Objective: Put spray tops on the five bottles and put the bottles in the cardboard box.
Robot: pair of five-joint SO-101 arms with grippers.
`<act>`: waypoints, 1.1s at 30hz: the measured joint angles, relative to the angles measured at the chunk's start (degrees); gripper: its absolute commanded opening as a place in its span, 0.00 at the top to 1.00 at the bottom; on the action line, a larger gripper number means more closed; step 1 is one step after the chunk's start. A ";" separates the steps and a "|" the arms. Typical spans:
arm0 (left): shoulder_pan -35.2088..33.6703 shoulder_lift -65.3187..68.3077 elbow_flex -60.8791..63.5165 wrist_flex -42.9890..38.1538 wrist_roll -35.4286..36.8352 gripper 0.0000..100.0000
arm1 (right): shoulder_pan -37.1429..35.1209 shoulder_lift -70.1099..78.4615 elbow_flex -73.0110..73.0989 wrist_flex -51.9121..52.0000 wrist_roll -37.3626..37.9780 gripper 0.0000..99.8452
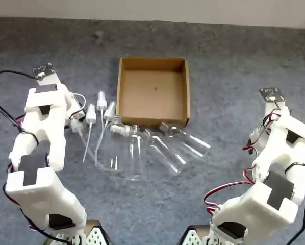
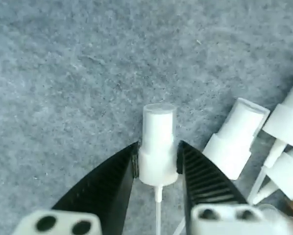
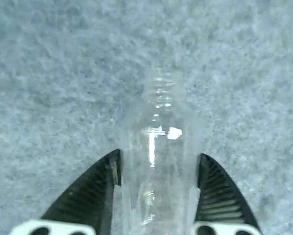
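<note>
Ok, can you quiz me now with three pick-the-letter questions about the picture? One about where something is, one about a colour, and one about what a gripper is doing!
1. The loose bottles lie: A on the table beside the cardboard box; B inside it; C on top of an arm.
2. The spray tops are: A red; B white; C green.
3. The left gripper is: A open over bare table; B shut on a bottle; C shut on a spray top.
Answers: 1 A, the high view shows them lying outside the box. 2 B, each one is plain white. 3 C, its wrist view shows both jaws pressing a top's collar.
</note>
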 measured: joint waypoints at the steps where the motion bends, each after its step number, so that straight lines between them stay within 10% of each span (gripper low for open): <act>1: 0.00 0.00 0.09 0.00 0.00 0.99 | 0.00 0.00 0.00 0.00 0.00 0.86; 6: 0.00 0.00 0.97 -0.09 -1.67 1.00 | 0.00 0.00 0.00 0.00 0.00 0.86; 18: 6.07 -0.09 0.62 6.59 -30.77 1.00 | 0.09 0.00 0.00 3.08 -0.09 0.86; 33: 7.03 -0.09 0.62 7.65 -32.79 0.99 | 0.09 0.00 0.00 3.43 -0.09 0.86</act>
